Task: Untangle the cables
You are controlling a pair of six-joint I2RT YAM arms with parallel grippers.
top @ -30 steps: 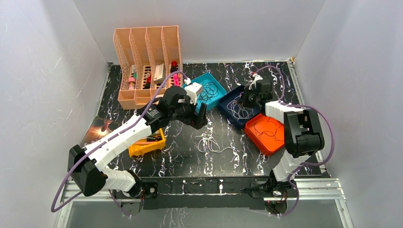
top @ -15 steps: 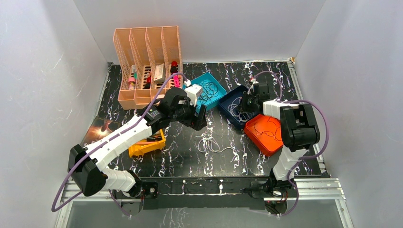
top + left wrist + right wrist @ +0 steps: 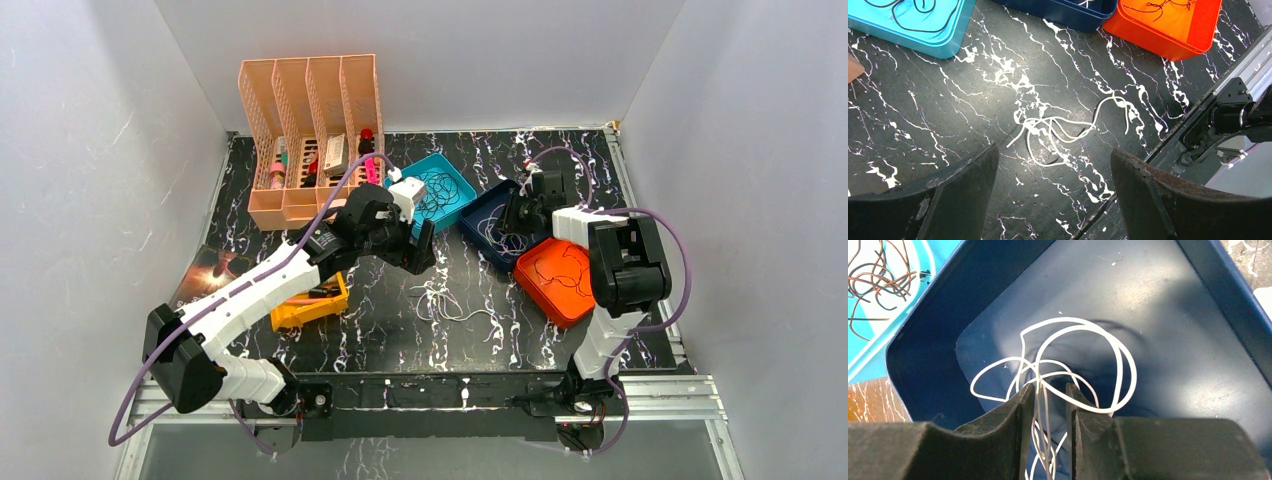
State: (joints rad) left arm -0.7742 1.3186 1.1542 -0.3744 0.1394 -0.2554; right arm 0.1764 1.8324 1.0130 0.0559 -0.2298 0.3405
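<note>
Even, bright light fills all three views, and the overhead view is sharp. A warm glare patch sits on the glossy black marble-patterned table (image 3: 212, 268) near its left edge. In the right wrist view, soft shadow pools inside the dark blue plastic tray (image 3: 1168, 340), and the near black fingers (image 3: 998, 435) blur.

The worktop (image 3: 948, 100) is showing glossy black marble-look veining. The navy tray (image 3: 1198, 340) is looking like smooth, faintly shiny plastic. The white cables (image 3: 1078, 365) are looking smooth.

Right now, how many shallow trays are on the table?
4: a teal tray far centre, a navy tray just right of it, an orange tray nearer right, and a yellow tray partly hidden under the left arm.
</note>
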